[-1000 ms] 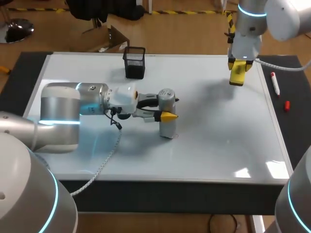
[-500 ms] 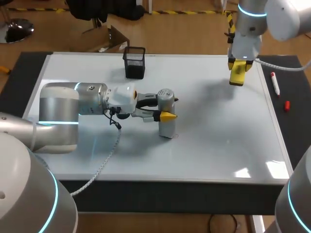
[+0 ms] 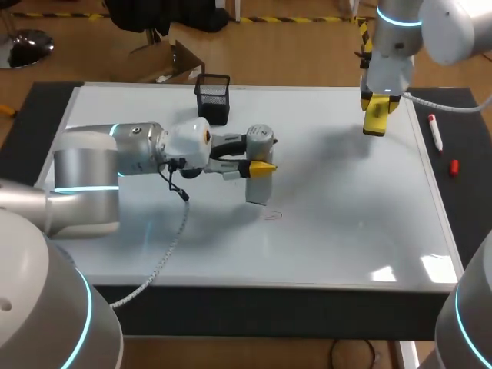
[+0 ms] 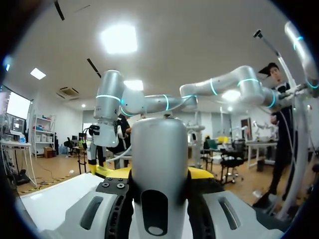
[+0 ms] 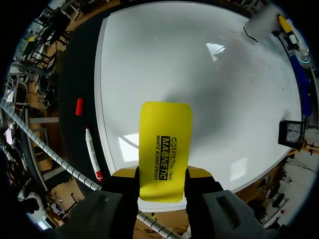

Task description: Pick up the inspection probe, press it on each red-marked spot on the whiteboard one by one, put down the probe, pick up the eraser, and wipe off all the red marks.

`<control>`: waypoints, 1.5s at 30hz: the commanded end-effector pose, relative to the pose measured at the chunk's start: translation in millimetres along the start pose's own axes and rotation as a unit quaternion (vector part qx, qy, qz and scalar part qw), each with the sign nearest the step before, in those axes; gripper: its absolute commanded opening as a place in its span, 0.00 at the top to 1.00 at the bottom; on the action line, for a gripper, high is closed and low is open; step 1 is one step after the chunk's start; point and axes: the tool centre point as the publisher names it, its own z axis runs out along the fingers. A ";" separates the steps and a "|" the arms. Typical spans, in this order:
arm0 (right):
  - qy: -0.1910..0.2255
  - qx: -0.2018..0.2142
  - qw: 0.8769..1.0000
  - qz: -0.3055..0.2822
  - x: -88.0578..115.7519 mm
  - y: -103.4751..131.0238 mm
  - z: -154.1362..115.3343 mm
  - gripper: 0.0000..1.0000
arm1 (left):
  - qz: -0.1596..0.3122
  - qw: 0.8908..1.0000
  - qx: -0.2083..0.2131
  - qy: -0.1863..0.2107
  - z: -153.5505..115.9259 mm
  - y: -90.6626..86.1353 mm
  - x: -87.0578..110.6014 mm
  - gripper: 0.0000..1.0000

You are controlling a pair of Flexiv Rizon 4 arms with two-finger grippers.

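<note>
While left claw grips probe — right claw holds eraser.

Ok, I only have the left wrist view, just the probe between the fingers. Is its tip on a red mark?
Observer: No. The head view shows the probe in the left gripper, with its lower end beside a faint red mark, not on it.
Operator: What's the right arm holding?
Observer: The right gripper is shut on a yellow eraser, over the whiteboard's far right corner.
Operator: Anything else on the board?
Observer: A black mesh cup, near the far edge.
</note>
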 end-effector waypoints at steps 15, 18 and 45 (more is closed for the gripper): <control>0.001 0.000 1.000 -0.001 0.4 -0.7 -0.7 1.00 | 0.040 0.991 -0.006 -0.128 -114.3 -50.7 -56.2 1.00; 0.001 0.000 1.000 -0.001 0.4 -0.7 -0.7 1.00 | 0.038 0.988 -0.013 -0.151 -136.8 -49.8 -68.6 1.00; 0.001 0.000 1.000 -0.001 0.4 -0.7 -0.7 1.00 | 0.068 0.970 0.012 -0.232 -263.4 -70.5 -114.4 1.00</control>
